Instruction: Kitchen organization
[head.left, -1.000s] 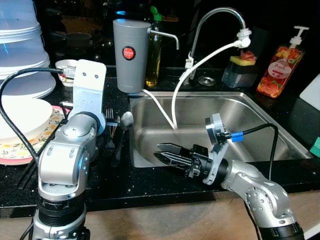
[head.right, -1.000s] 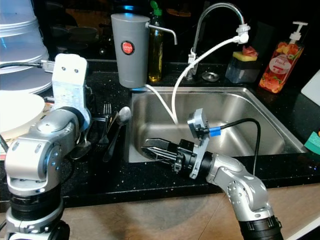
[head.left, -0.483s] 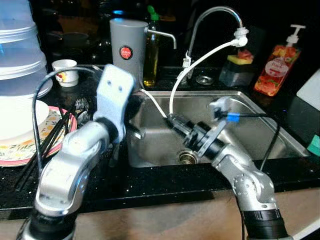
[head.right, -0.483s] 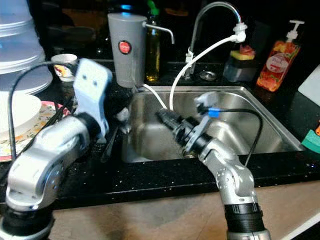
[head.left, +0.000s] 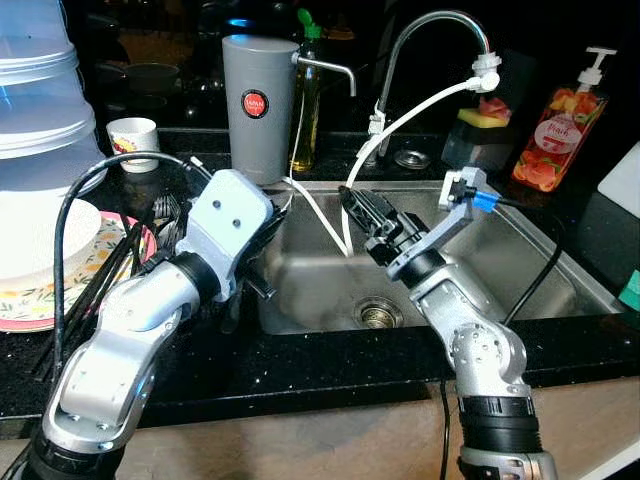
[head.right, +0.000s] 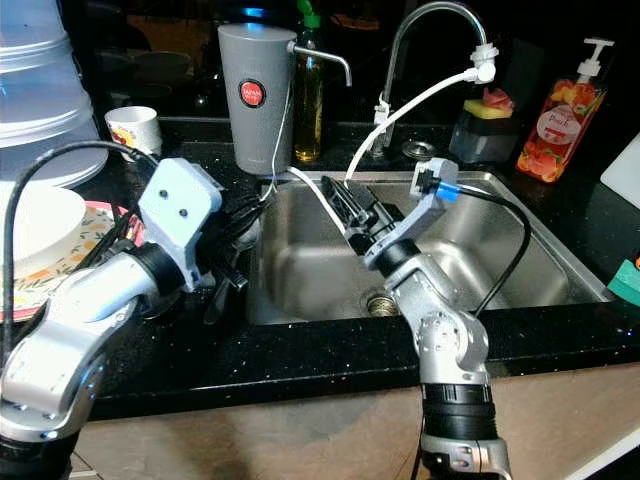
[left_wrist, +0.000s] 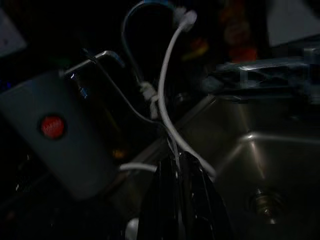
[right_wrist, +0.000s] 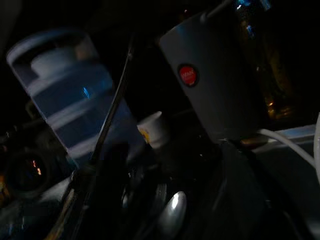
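The right gripper (head.left: 352, 200) is raised over the sink (head.left: 560, 262), the left gripper (left_wrist: 177, 200) beside its rim, jaws pressed together, a thin item held in the left one.

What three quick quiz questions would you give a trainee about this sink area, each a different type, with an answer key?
1. True or false: the white hose runs from the spout of the faucet down into the sink.
2. Which item stands on the counter just behind the sink's back left corner?
A. a grey canister with a red badge
B. a toaster
C. a potted plant
3. Fill in the blank: the orange pump bottle stands on the robot's ____ side of the faucet.

Key: 1 true; 2 A; 3 right.
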